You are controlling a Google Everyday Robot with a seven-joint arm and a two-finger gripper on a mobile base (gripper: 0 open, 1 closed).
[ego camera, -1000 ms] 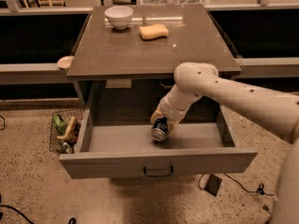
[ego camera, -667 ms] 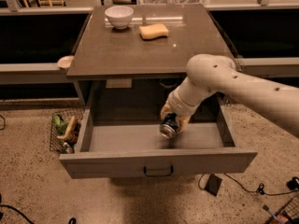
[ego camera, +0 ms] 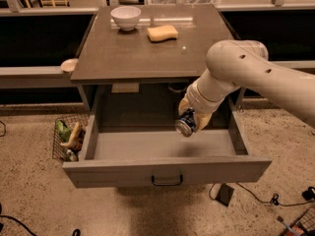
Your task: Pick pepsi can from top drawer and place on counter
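Note:
The blue pepsi can (ego camera: pixel 187 123) with a silver end hangs tilted above the open top drawer (ego camera: pixel 165 146), clear of its floor. My gripper (ego camera: pixel 193 117) is shut on the can, its yellowish fingers (ego camera: pixel 184 105) on either side of it, at the drawer's right middle. The drawer is pulled out, its front panel with a dark handle (ego camera: pixel 167 181) facing the camera. The grey-brown counter (ego camera: pixel 133 53) lies above and behind the drawer.
A white bowl (ego camera: pixel 125 17) and a yellow sponge (ego camera: pixel 163 32) sit at the back of the counter. A wire basket (ego camera: pixel 69 137) with items stands on the floor at left. Cables (ego camera: pixel 256 195) lie on the floor at right.
My gripper has lifted the can off the drawer floor and carried it upward and to the right. The arm has swung higher.

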